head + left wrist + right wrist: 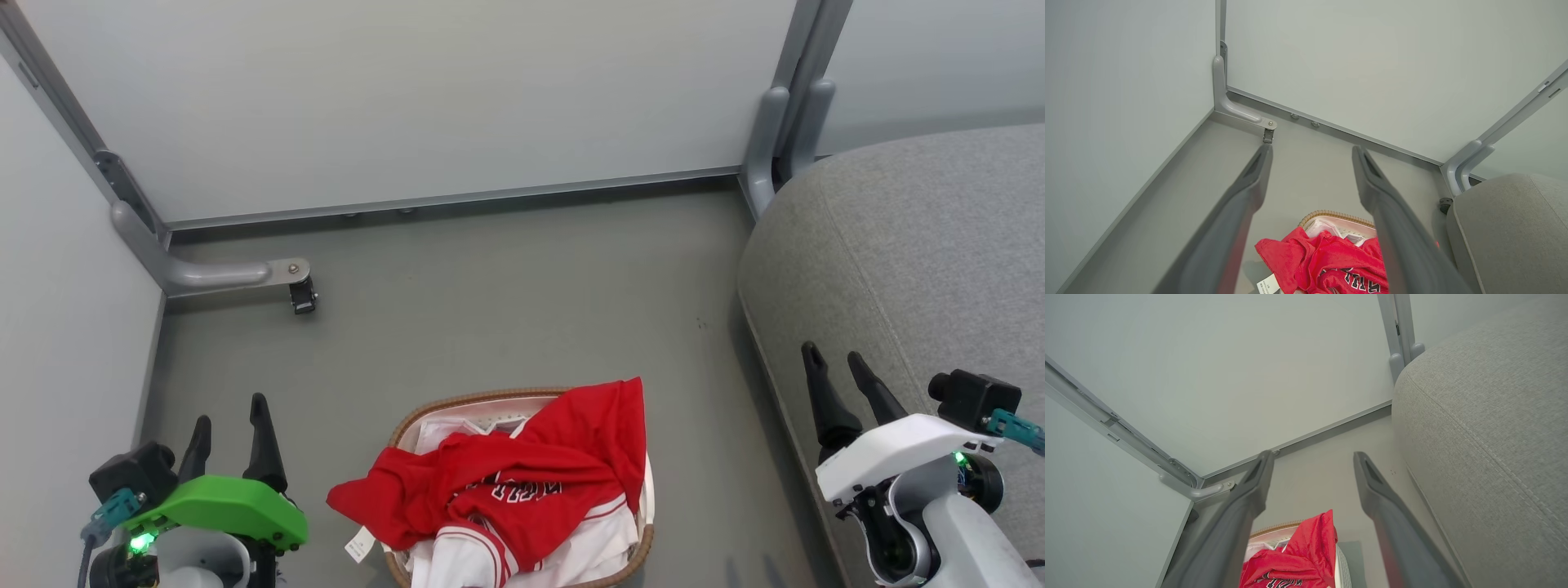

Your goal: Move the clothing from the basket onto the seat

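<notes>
Red clothing (531, 469) lies heaped in the white basket (457, 404) with a brown woven rim, on the floor at the bottom centre of the head view. One piece is a jersey with dark lettering and white striped trim, spilling over the left rim. The grey seat (922, 253) stands to the right. My left gripper (230, 418) hangs open left of the basket, nothing between its fingers. My right gripper (837, 358) is open at the seat's front edge, right of the basket. Both wrist views look out across the floor to the back wall, with the clothing (1327, 261) (1294, 559) at the bottom edge.
Pale partition walls close off the back and left, with grey metal feet (220, 273) (771, 147) on the floor. A small black caster (303, 296) sits at the left foot's end. Grey floor (506, 302) lies between basket and back wall.
</notes>
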